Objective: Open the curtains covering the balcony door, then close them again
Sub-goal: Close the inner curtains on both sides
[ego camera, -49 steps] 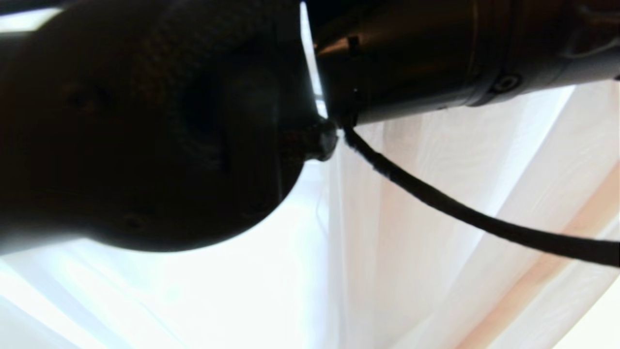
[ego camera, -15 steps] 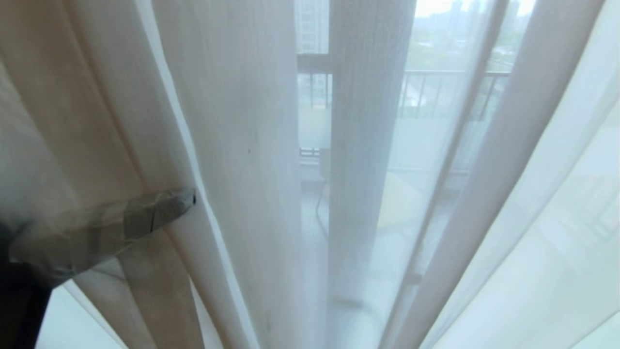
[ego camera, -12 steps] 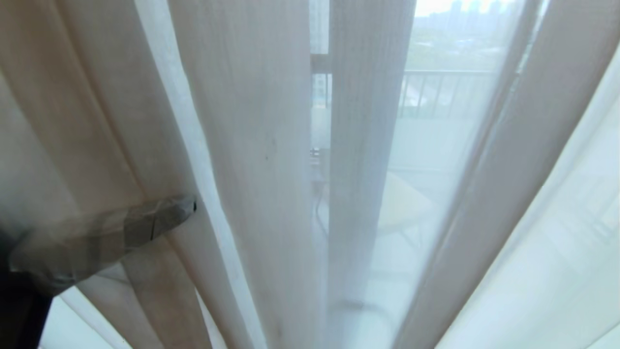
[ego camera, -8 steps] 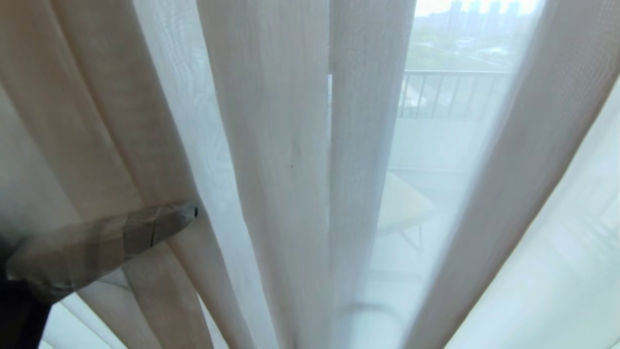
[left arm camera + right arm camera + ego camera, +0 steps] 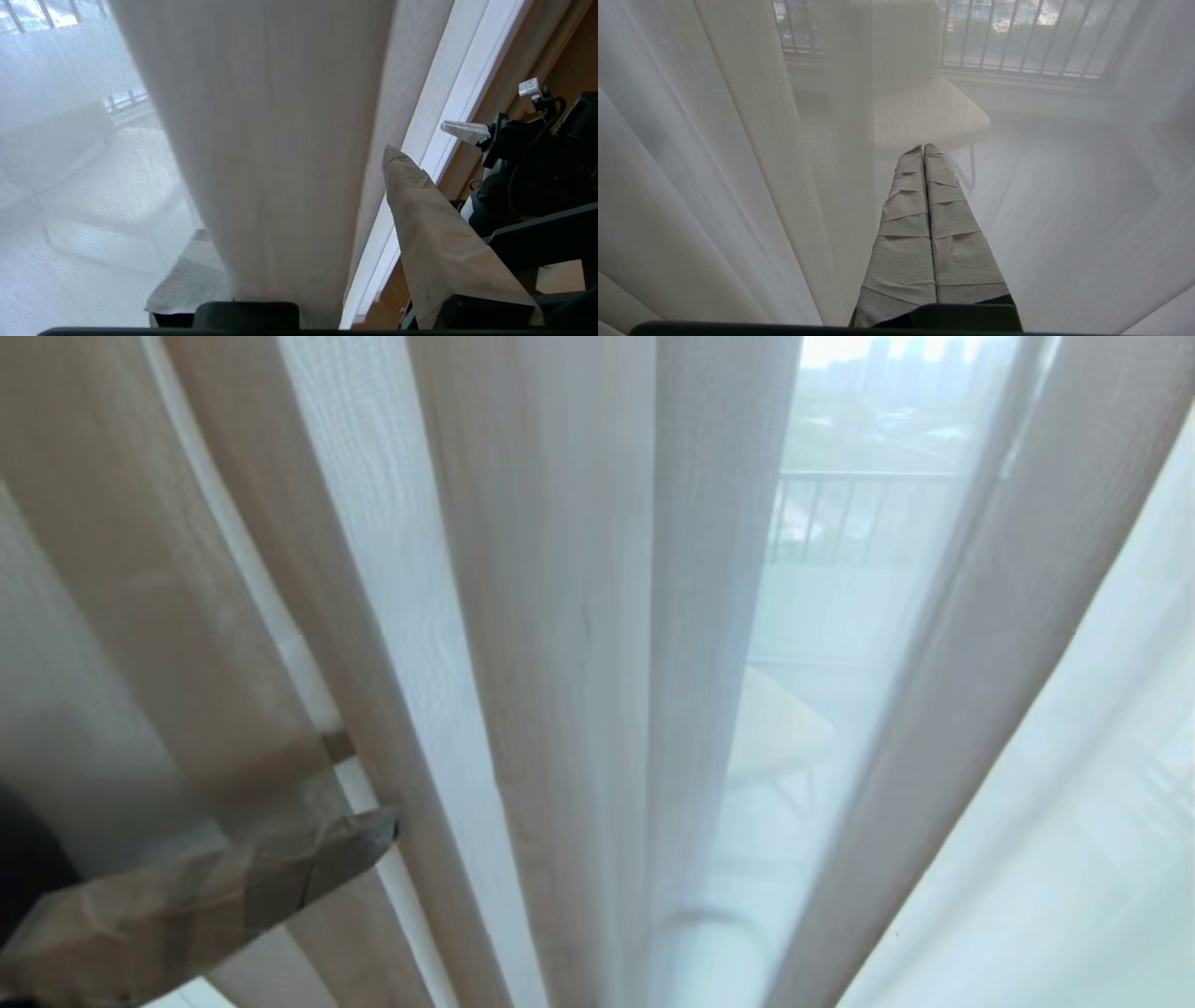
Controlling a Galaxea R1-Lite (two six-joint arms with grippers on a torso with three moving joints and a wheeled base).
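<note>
Your left gripper (image 5: 299, 196) has its jaws parted, with a thick fold of the curtains (image 5: 275, 140) hanging in the gap between the two tape-wrapped fingers (image 5: 434, 233). One finger sits clear on the room side of the fold; the other shows only dimly through the sheer fabric on the far side, so you cannot tell if either pad presses the cloth. In the head view that gripper (image 5: 359, 793) comes in from the lower left corner, one wrapped finger lying across the beige pleats, a small bit of the second finger peeking out just above it between two folds. Your right gripper (image 5: 923, 148) has its two wrapped fingers pressed flat together, holding nothing, pointing at the sheer layer, which hangs right in front of it. The curtains fill the whole head view: opaque beige-grey pleats on the left and centre, sheer white panels to the right, all hanging down and fanning out. Through the sheer cloth you see a railing (image 5: 859, 513) outside, a pale chair (image 5: 920, 107) on the balcony floor, and hazy buildings beyond. The balcony door itself is hidden behind fabric; its handle cannot be picked out. In the left wrist view, the right arm (image 5: 537, 154) is parked off to the side by a white strip (image 5: 448, 107).
</note>
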